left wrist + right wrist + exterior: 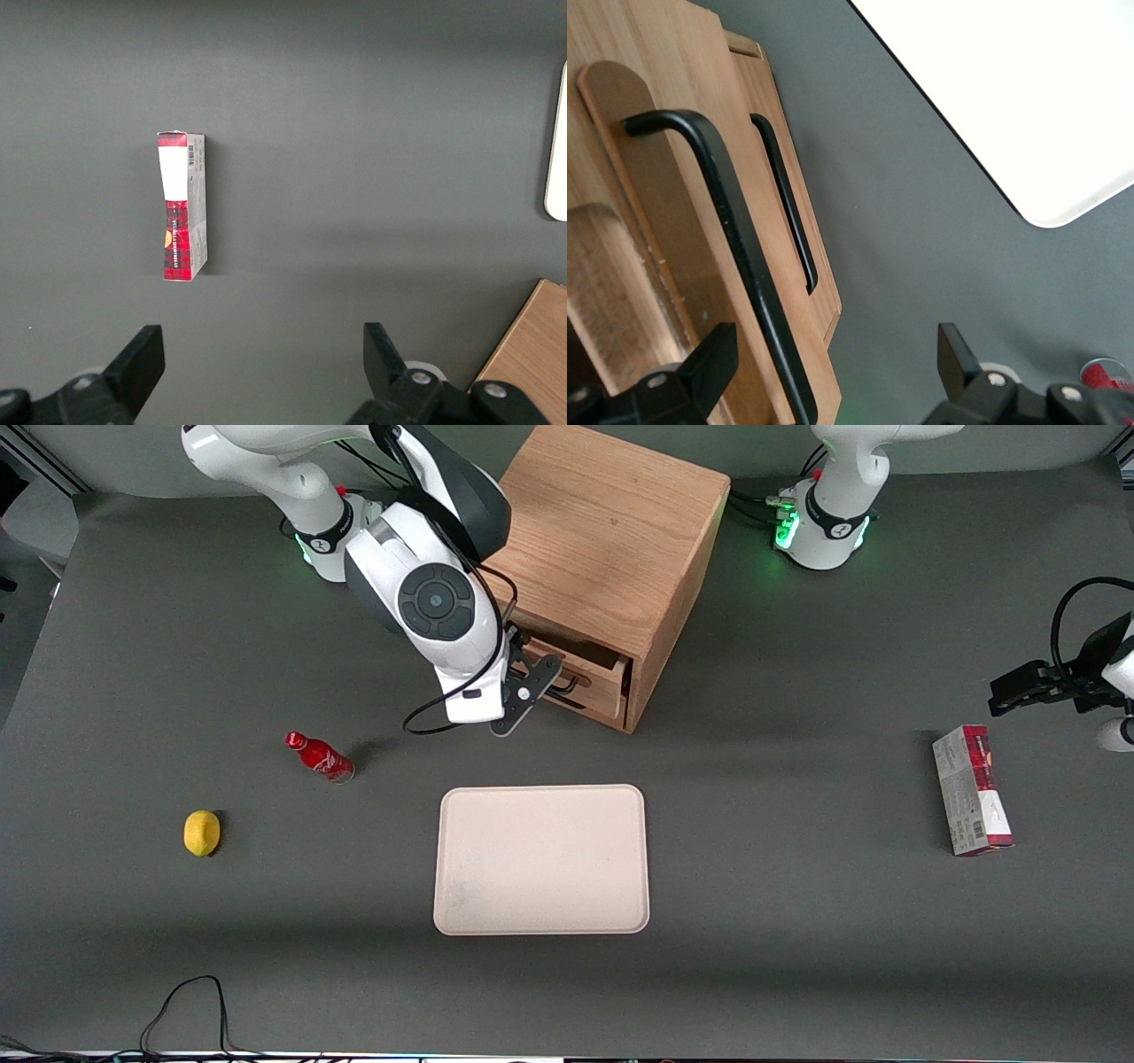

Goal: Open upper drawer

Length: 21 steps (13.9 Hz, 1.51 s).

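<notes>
The oak cabinet [611, 540] stands at the back middle of the table. Its upper drawer [595, 682] sticks out a little from the cabinet front, with a dark gap above it. My right gripper [532, 686] is right in front of this drawer, at handle height. In the right wrist view the gripper [833, 354] is open. The upper drawer's black bar handle [735, 257] runs between the fingers [713, 354], close to one of them, not clamped. The lower drawer's matching handle [788, 208] shows farther off.
A cream tray [540, 859] lies nearer the front camera than the cabinet; it also shows in the right wrist view [1010, 88]. A red bottle [321, 757] and a lemon [202, 833] lie toward the working arm's end. A red and grey box [970, 790] lies toward the parked arm's end.
</notes>
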Each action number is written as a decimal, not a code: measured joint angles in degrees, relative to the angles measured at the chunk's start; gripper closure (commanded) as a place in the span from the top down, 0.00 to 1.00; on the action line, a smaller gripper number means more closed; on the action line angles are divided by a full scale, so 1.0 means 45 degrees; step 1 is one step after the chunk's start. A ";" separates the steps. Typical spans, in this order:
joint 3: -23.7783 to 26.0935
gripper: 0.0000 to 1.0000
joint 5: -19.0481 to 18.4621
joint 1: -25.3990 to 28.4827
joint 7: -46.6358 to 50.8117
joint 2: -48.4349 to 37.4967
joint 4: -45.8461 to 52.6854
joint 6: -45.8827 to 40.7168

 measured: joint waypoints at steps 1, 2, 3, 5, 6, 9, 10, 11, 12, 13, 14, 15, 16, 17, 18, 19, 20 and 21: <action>0.0008 1.00 0.0000 0.0001 -0.0004 0.0046 -0.0001 0.0034; 0.0011 1.00 0.0000 0.0003 -0.0005 0.0106 -0.0002 0.0056; 0.0011 1.00 0.0000 0.0002 -0.0008 0.0178 -0.0002 0.0123; 0.0011 0.99 0.0000 0.0003 -0.0011 0.0307 -0.0002 0.0340; 0.0010 0.99 0.0000 0.0002 -0.0012 0.0366 -0.0002 0.0434; -0.0009 0.99 0.0000 -0.0005 -0.0013 0.0439 -0.0002 0.0644; -0.0025 0.99 0.0000 -0.0006 -0.0013 0.0440 -0.0001 0.0672; -0.0049 0.99 0.0000 -0.0007 -0.0014 0.0440 0.0000 0.0712; -0.0081 0.99 0.0000 -0.0008 -0.0015 0.0440 0.0002 0.0753; -0.0120 0.99 0.0000 -0.0013 -0.0042 0.0442 0.0003 0.0782; -0.0158 0.99 0.0000 -0.0039 -0.0130 0.0449 0.0007 0.0810; -0.0177 0.99 0.0000 -0.0109 -0.0203 0.0462 0.0015 0.0849; -0.0206 0.99 0.0000 -0.0192 -0.0262 0.0480 0.0027 0.0906; -0.0244 0.99 0.0001 -0.0266 -0.0305 0.0500 0.0035 0.1000; -0.0266 0.99 0.0000 -0.0358 -0.0352 0.0523 0.0047 0.1042; -0.0272 0.99 0.0001 -0.0460 -0.0410 0.0563 0.0050 0.1046; -0.0277 0.99 0.0000 -0.0554 -0.0452 0.0622 0.0072 0.1064; -0.0279 0.99 0.0000 -0.0638 -0.0484 0.0695 0.0152 0.1087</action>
